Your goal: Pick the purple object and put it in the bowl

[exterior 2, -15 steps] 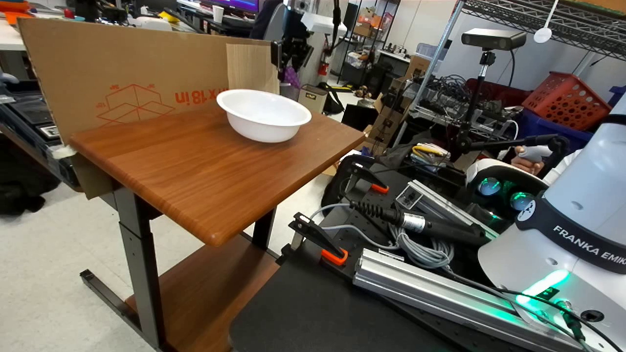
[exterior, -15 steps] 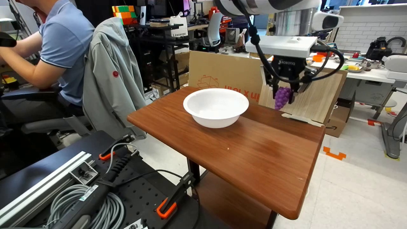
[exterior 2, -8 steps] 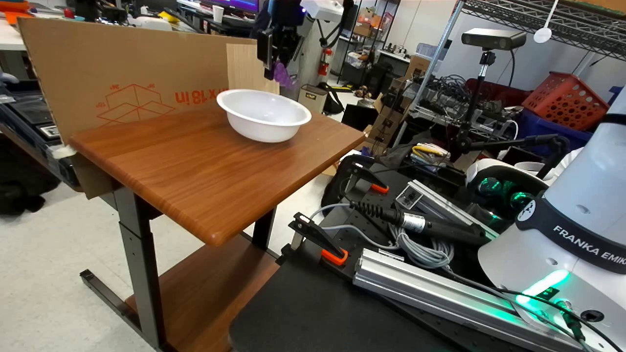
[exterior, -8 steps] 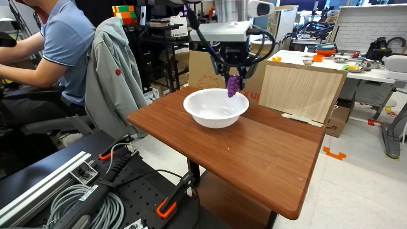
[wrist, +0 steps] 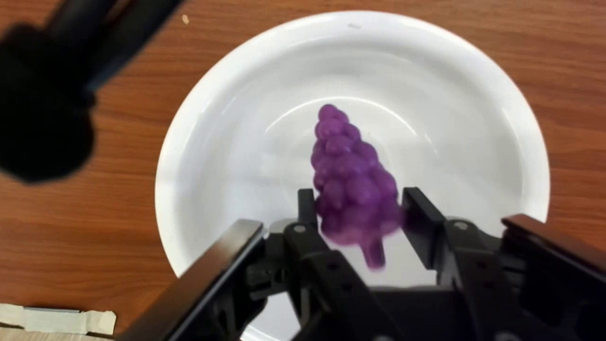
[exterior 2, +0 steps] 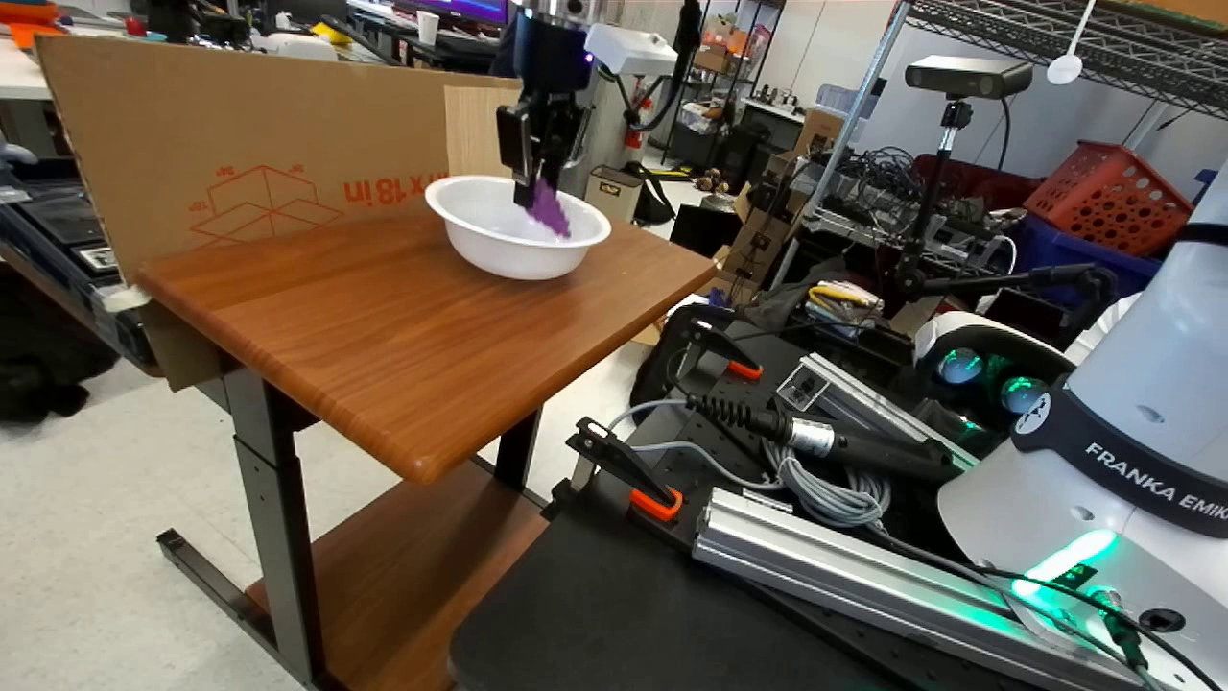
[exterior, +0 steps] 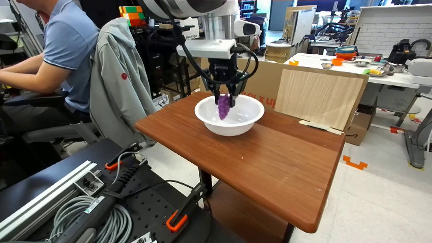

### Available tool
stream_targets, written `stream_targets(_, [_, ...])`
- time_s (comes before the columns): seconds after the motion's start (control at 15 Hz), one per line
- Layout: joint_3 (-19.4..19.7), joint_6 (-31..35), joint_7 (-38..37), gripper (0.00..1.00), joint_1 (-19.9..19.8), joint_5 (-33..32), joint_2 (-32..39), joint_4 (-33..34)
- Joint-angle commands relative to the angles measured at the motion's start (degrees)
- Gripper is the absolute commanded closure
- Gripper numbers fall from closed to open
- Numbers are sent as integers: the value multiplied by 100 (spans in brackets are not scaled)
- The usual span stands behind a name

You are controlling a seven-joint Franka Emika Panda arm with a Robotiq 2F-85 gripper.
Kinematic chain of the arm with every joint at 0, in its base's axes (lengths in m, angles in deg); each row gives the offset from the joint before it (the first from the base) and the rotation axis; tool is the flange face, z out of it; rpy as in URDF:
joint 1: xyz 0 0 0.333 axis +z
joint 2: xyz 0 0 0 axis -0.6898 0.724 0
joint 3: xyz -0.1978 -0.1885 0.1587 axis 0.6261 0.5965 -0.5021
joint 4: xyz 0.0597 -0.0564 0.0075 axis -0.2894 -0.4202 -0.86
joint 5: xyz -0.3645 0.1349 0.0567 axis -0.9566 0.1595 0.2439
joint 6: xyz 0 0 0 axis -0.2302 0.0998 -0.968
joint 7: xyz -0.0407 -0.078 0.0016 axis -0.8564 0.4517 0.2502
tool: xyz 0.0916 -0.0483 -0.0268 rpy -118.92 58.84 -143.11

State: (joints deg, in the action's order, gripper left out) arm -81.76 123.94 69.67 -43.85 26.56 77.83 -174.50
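Note:
The purple object (exterior: 223, 109), a lumpy grape bunch, hangs between the fingers of my gripper (exterior: 225, 100). Both fingers touch its sides in the wrist view (wrist: 358, 208), where the purple object (wrist: 348, 163) has its narrow end pointing away from the gripper and its stem between the fingers. The wide white bowl (exterior: 229, 131) stands upright on the table. The bowl also shows in the wrist view (wrist: 454, 142), behind the purple object. In an exterior view the purple object (exterior 2: 549, 209) is inside the outline of the bowl (exterior 2: 508, 257), its lower end around rim height.
The brown wooden table (exterior: 270, 162) carries the bowl. A cardboard sheet (exterior 2: 288, 134) and a light wood panel (exterior: 320, 94) stand along a table edge. A black bench (exterior 2: 614, 595) with clamps and cables stands beside the table. A seated person (exterior: 64, 50) is nearby.
My gripper, with the purple object in it, has moved from beside the bowl across to over it and then lower. The bowl has not moved.

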Motion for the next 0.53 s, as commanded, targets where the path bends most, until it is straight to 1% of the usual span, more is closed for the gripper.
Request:
stream_targets(0.0, [40,138,-235,23,34,-263,-29,-126])
stream_targets(0.07, [33,105,-228,18,27,-279,-102,-185])
stream_targets(0.13, [9,87,-166,9,5,-248,-263,-310])
stream_targets(0.2, [29,68,-178,3,21,-312,-426,-443])
stream_targets(0.27, [13,144,-131,0,-4,-278,-651,-642])
stream_targets(0.47, [-20,173,64,0,-80,-170,-1274,-1106])
